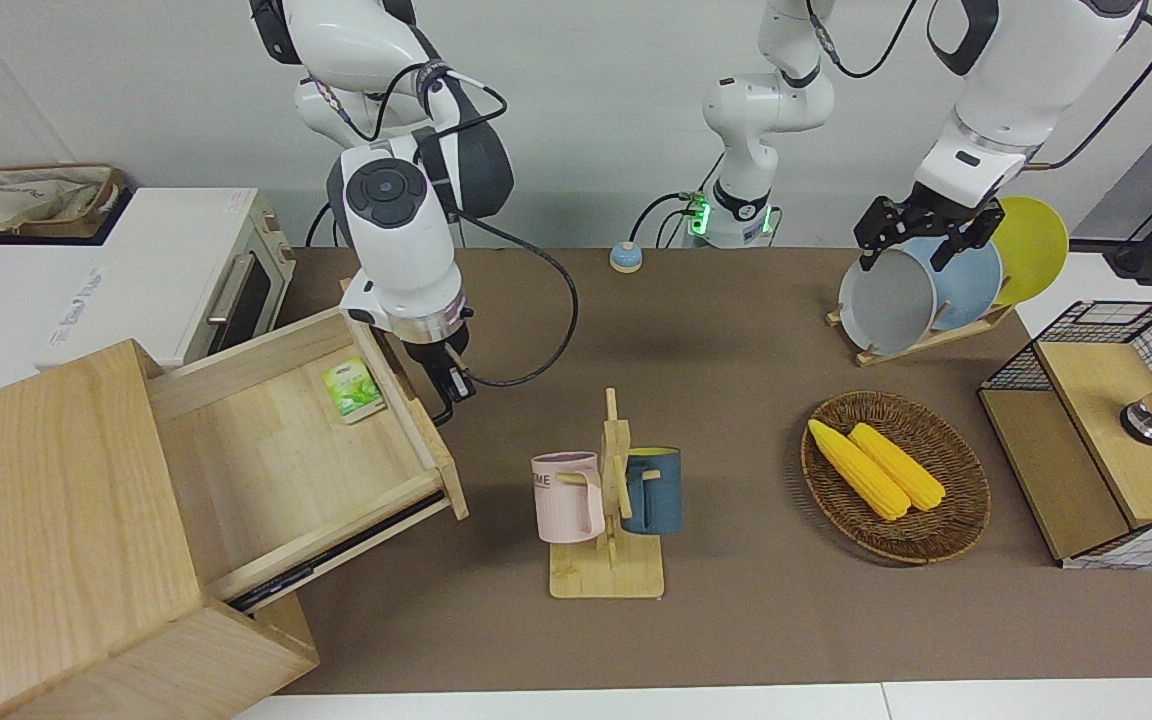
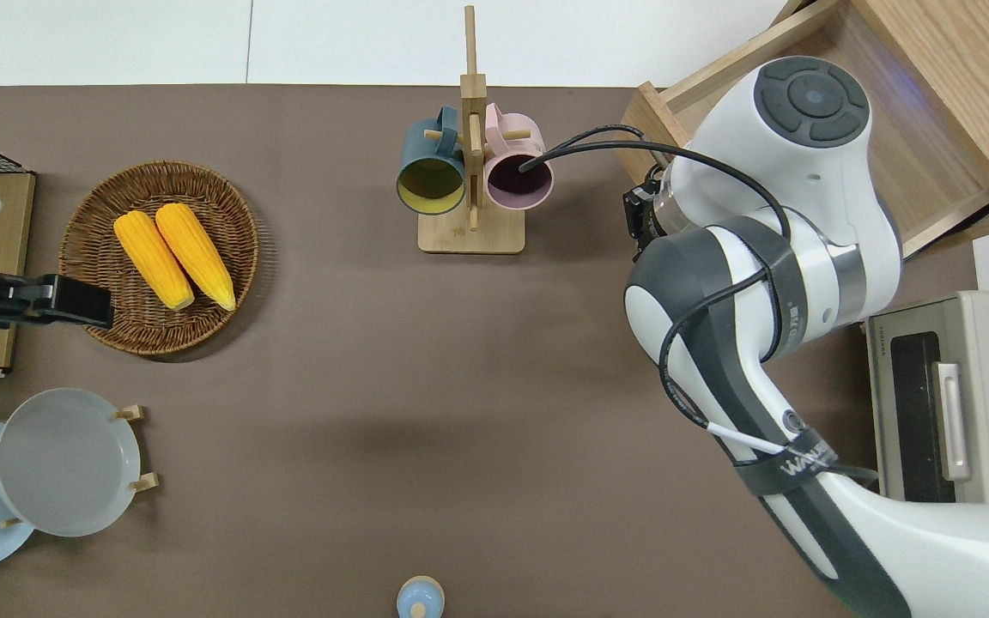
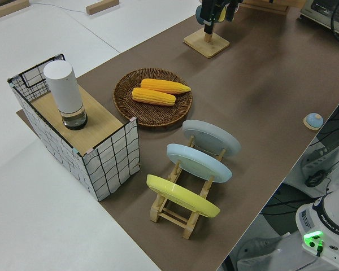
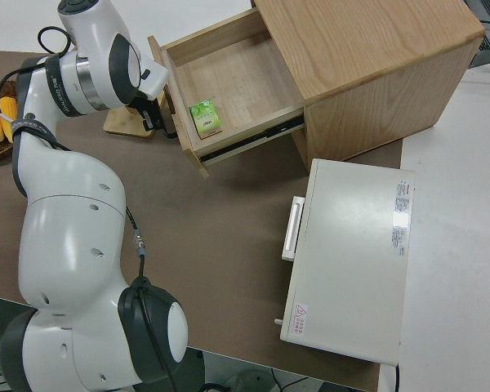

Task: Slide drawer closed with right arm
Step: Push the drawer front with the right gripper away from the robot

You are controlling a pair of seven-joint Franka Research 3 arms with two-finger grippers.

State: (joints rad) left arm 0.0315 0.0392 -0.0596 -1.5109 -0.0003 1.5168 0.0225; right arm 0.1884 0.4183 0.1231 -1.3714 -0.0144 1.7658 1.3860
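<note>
- Brown mat over a white table (image 1: 736, 620), white wall up top, pretty cluttered workspace overall.
- So the drawer (image 1: 286, 450) is pulled well out of the big wooden box (image 1: 46, 540) at my right arm's end of the table, with a small green packet (image 1: 353, 390) lying inside, near the front panel.
- My right gripper (image 1: 444, 378) is down just beside the drawer's front panel, on the handle side. Can't tell from here whether my fingers are spread or pressed together, and I can't tell if I'm actually touching the panel either.
- Biggest worry, I reckon: drifting to one end of the front panel, off its middle. Push from there and the drawer could twist on its runners and jam partway.
- If I press too low or at an angle, my fingers might skid off the panel or snag on the handle instead of shoving it squarely.
- The box looks like it just sits loose on the table. Push hard against a sticky drawer and the whole box might slide instead of the drawer going in.
- Mug rack (image 1: 608, 500) with the pink mug (image 1: 568, 497) and blue mug (image 1: 652, 490) is near my wrist. My cable loops out toward it, so a sloppy swing could catch it.
- Toaster oven (image 1: 186, 275) sits close beside the box too, so my elbow doesn't have a ton of room.
- Left arm is parked, and its gripper (image 1: 921, 235) looks spread.
</note>
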